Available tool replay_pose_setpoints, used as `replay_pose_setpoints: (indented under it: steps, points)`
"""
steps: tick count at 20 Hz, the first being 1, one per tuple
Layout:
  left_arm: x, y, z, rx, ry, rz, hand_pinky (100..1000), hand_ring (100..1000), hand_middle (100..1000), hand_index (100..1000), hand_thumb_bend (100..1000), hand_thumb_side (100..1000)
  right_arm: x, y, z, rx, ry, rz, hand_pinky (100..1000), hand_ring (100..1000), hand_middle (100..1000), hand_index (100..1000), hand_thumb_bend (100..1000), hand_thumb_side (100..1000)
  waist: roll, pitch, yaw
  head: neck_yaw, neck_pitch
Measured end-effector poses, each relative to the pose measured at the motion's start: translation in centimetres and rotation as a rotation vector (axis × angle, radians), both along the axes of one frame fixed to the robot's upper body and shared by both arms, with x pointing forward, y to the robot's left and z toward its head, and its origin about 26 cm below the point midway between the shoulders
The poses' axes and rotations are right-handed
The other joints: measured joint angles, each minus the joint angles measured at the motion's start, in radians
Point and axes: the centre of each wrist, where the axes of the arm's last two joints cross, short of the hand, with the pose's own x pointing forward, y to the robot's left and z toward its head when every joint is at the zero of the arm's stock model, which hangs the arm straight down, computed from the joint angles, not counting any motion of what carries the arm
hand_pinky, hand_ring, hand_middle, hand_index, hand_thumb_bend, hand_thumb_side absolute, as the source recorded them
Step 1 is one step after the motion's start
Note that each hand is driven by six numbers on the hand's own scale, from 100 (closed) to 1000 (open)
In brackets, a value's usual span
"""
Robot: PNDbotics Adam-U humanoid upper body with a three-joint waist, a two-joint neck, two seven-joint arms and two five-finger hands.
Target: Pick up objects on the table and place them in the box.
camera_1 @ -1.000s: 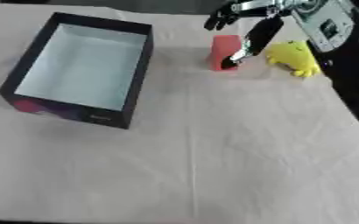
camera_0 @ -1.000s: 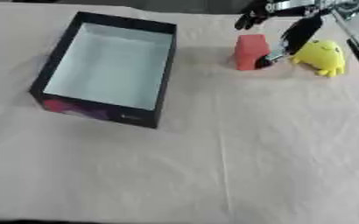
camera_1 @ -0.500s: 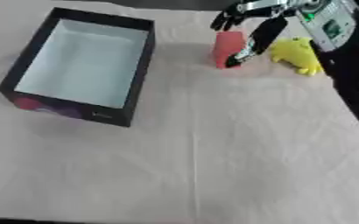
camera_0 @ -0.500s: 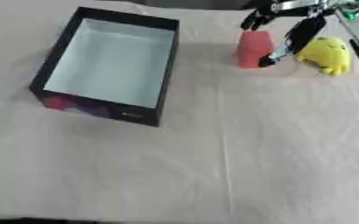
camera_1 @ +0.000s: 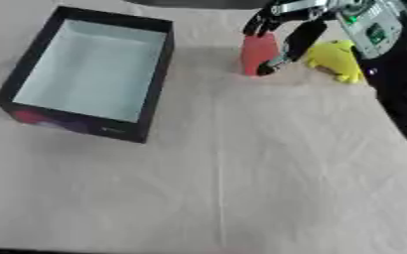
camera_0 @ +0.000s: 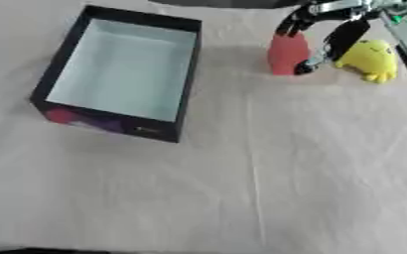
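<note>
fingers (camera_0: pixel 339 40) of the right hand (camera_1: pixel 296 20) straddle the red block (camera_0: pixel 287 53), standing on the bench (camera_0: pixel 268 173) beside a yellow plush toy (camera_0: pixel 369 59), right of the open black box (camera_0: pixel 120 74).

The right hand (camera_0: pixel 324 30) reached in from the upper right, its fingers straddling an upright red block (camera_0: pixel 288 53). A yellow toy (camera_0: pixel 369 59) lay just beside it. The black box (camera_0: pixel 120 72) sat open on the desk (camera_0: pixel 268 188).

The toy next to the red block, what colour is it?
Yellow; the toy shows best in the left eye view.
</note>
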Motion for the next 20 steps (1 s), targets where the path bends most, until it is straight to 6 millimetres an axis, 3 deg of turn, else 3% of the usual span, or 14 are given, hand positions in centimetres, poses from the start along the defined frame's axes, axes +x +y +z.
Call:
replay_pose_setpoints:
  steps: [4,10,20]
  points:
    - [0.0,0.0,0.0,0.001,-0.001,-0.001,799,773,812,857,649,669,-0.3,0.2,1.0,0.044,-0.039,0.012,961,944,903,923,540,361,0.003,0.005,0.000,0.000,0.000]
    - [0.0,0.0,0.0,0.002,-0.002,-0.003,799,771,812,857,649,668,-0.7,0.1,3.4,0.088,-0.163,-0.005,966,954,918,930,557,368,0.005,0.022,0.006,-0.006,0.000]
    - [0.0,-0.2,0.4,0.004,-0.017,-0.010,799,768,812,856,647,667,-0.3,-0.9,3.6,0.062,-0.210,-0.044,975,971,932,937,575,370,0.007,0.057,0.023,-0.018,-0.011]
